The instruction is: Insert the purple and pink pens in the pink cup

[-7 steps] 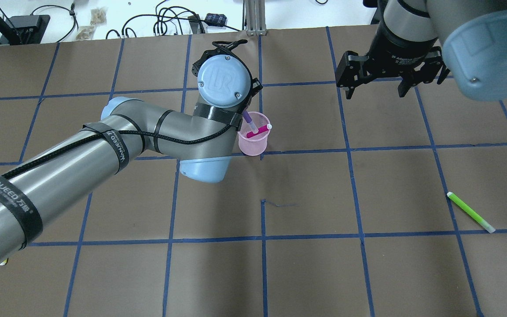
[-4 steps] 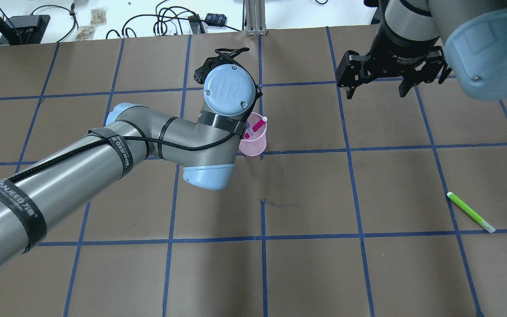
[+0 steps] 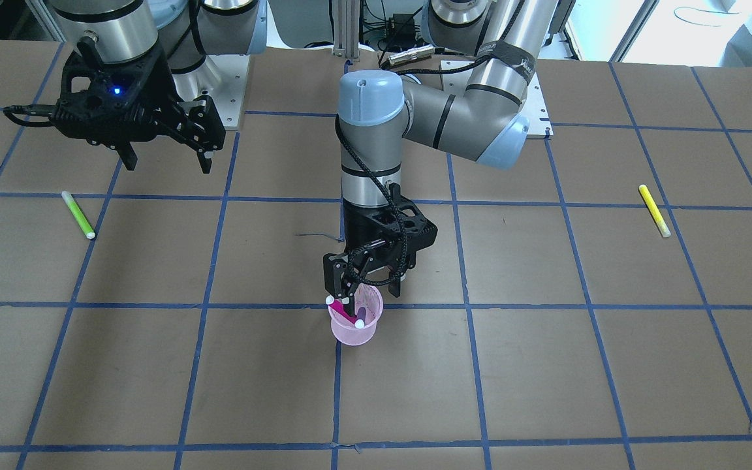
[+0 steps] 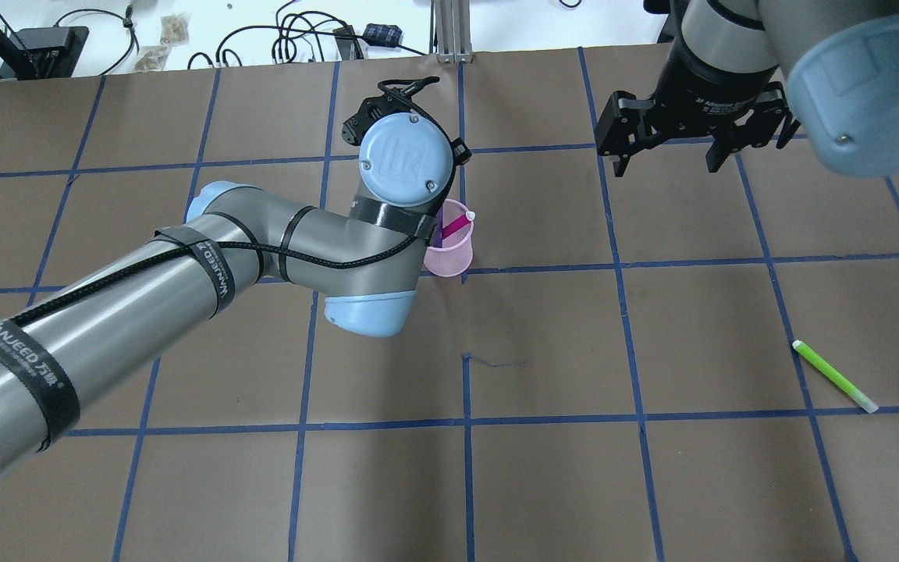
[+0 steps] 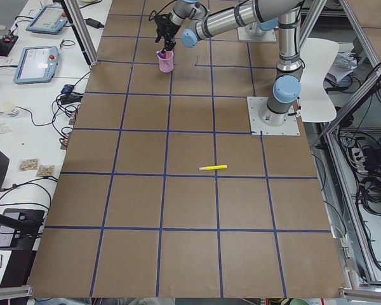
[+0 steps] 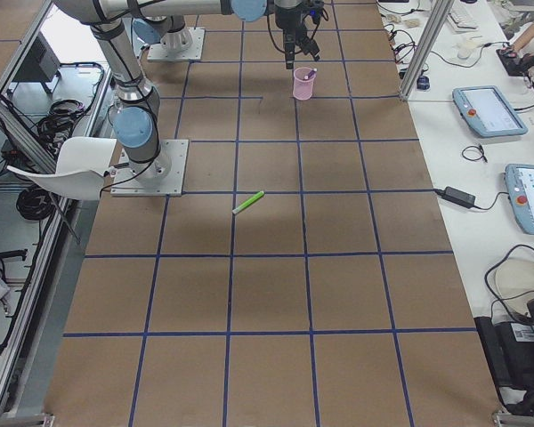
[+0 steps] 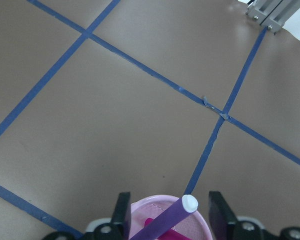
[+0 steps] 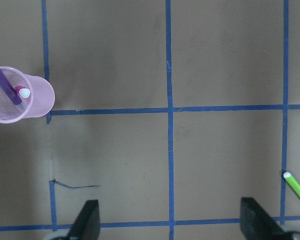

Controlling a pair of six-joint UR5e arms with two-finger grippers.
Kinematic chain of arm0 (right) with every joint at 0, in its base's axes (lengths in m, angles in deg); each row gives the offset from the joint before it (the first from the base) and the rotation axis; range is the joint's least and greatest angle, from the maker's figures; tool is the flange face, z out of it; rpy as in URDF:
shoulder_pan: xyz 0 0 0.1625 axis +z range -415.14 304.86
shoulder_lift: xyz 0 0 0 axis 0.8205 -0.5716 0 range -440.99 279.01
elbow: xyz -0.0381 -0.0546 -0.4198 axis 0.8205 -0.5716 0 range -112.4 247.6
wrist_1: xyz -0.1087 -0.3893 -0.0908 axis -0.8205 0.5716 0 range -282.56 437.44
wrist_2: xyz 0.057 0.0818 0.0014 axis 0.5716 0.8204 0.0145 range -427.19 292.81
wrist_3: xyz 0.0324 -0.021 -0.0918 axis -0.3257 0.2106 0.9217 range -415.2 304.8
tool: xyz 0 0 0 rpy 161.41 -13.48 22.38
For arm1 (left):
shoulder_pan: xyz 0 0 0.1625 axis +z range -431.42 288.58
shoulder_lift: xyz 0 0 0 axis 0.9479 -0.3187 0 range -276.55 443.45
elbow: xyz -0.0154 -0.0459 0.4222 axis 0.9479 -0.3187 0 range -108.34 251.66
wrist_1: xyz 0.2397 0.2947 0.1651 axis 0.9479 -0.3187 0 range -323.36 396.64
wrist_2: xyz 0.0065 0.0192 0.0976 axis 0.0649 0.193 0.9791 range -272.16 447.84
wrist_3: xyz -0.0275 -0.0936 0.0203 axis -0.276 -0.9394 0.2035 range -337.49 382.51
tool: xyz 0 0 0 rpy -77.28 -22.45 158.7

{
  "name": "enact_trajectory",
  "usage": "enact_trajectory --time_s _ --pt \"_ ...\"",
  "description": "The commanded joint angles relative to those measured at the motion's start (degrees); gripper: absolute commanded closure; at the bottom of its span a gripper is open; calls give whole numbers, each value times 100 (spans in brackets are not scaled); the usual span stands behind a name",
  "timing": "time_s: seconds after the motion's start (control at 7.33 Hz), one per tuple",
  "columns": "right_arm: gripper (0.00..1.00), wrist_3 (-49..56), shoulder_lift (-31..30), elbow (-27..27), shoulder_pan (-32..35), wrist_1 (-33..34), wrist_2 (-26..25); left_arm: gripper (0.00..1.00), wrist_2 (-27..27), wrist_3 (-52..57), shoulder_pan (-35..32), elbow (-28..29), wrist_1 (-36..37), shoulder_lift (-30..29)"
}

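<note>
The pink mesh cup (image 3: 353, 333) stands upright near the table's middle and also shows in the overhead view (image 4: 449, 254). The pink pen (image 3: 343, 311) and the purple pen (image 8: 4, 82) both lean inside it, white caps up. My left gripper (image 3: 366, 287) hangs just above the cup's rim, open, its fingers on either side of the purple pen (image 7: 165, 220) without touching it. In the overhead view the wrist hides that gripper and part of the purple pen; the pink pen (image 4: 456, 225) shows. My right gripper (image 4: 664, 160) is open, empty and raised far from the cup.
A green pen (image 4: 834, 376) lies on the table on my right side. A yellow pen (image 3: 654, 210) lies on my left side. The brown table has blue tape grid lines. Cables and devices sit beyond the far edge.
The left gripper has opened over the cup and its wrist now covers part of the purple pen, which sits lower in the cup. The pink pen has tipped more upright. The right arm has barely moved.
</note>
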Motion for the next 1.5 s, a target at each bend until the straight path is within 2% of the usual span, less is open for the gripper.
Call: enact_trajectory --time_s 0.0,0.27,0.41,0.55,0.68,0.82,0.95,1.36 --pt "0 -3 20 0 0 0 6 0 -424 376 235 135 -671 210" --pt "0 6 29 0 0 8 6 0 -471 1559 771 686 -2199 474" --pt "0 -3 29 -9 0 8 6 0 -471 2575 982 837 -2780 632" --pt "0 -3 29 -26 -9 43 23 0 -819 3394 1210 865 -3126 807" --pt "0 -38 37 -87 -17 131 49 0 -1205 3750 1552 882 -3912 966" --pt "0 -47 37 -79 -18 549 50 0 -1566 4059 1895 874 -4312 1089" --pt "0 -64 46 -18 -9 745 50 0 -1639 4175 2203 865 -4437 1291" --pt "0 -38 46 -9 9 712 50 0 -1569 5252 2654 707 -5069 1704"
